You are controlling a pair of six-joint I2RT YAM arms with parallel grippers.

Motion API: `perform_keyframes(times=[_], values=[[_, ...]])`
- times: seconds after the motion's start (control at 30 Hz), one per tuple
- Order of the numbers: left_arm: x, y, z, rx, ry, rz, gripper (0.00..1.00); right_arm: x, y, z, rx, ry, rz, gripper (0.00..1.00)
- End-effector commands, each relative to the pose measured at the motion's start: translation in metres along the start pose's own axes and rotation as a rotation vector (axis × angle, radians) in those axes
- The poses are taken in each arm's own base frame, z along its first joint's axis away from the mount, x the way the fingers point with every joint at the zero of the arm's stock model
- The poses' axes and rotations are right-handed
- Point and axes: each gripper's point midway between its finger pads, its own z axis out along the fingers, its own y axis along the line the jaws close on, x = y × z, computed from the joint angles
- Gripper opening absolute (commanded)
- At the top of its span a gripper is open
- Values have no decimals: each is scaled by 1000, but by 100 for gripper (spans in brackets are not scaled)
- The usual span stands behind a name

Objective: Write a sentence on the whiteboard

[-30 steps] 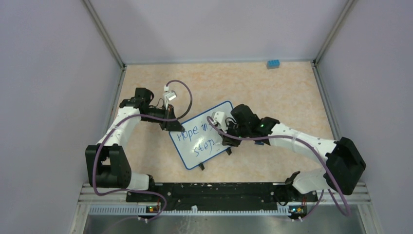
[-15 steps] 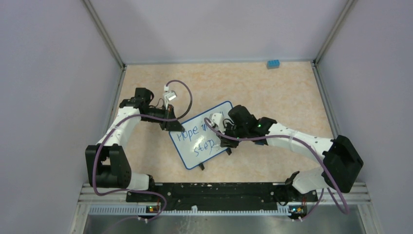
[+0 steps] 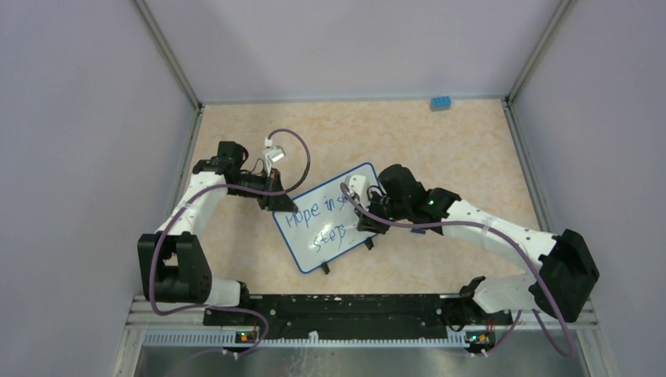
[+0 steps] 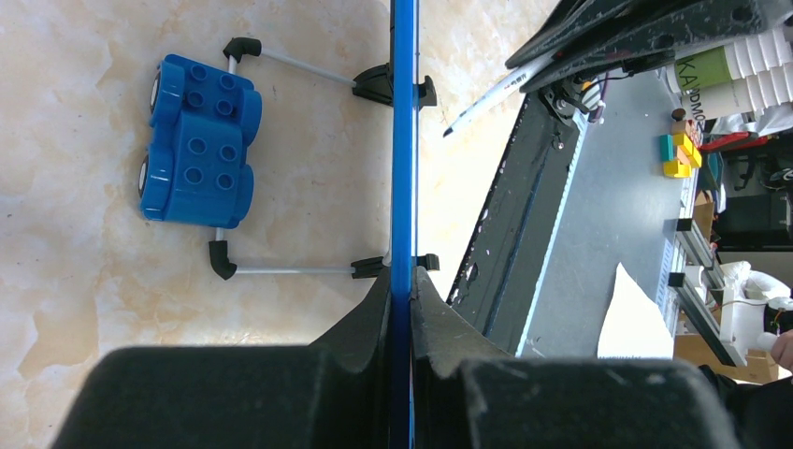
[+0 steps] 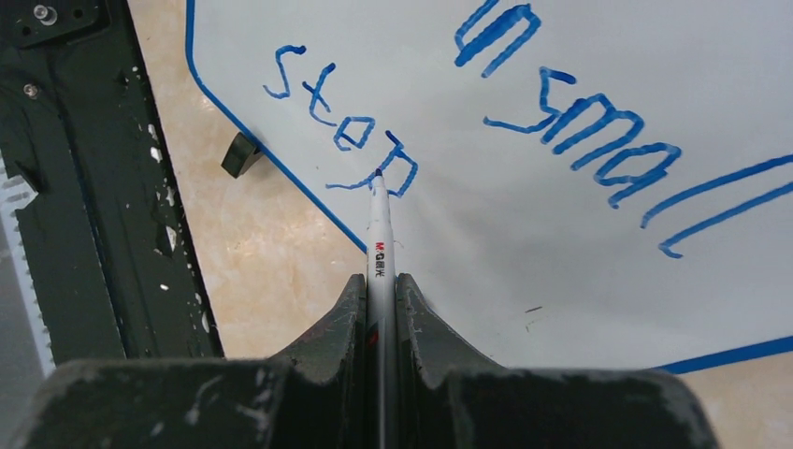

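Observation:
The whiteboard [image 3: 349,184] stands tilted on the table, and the left wrist view shows it edge-on as a blue rim [image 4: 403,140]. My left gripper [image 3: 276,200] [image 4: 403,281] is shut on the board's upper-left edge. The sentence [image 3: 318,214] in blue reads "Hope in small" above "step" [image 5: 341,122]. My right gripper [image 3: 369,214] [image 5: 380,281] is shut on a white marker [image 5: 379,234]. The marker's blue tip touches the board at the "p" of "step". The right arm covers the board's right side.
A blue toy car of bricks [image 4: 198,140] lies behind the board between its wire stand legs [image 4: 290,65]. A small blue brick [image 3: 440,103] sits at the far back edge. The black base rail [image 3: 338,306] runs along the near edge, with walls on three sides.
My right gripper swung slightly left with the marker, then back right, and more of the upper line now shows. The left arm and the board have not moved.

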Motion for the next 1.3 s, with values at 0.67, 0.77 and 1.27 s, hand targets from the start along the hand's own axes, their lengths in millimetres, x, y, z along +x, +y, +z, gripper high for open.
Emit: perform_keyframes(times=[0.67, 0.77, 1.27], values=[[3, 0, 1, -4, 1, 20, 0, -2, -41, -9, 131, -7, 42, 0], [3, 0, 1, -2, 1, 19, 0, -2, -42, -7, 129, -3, 43, 0], [3, 0, 1, 0, 3, 20, 0, -10, -37, 3, 82, -9, 36, 0]])
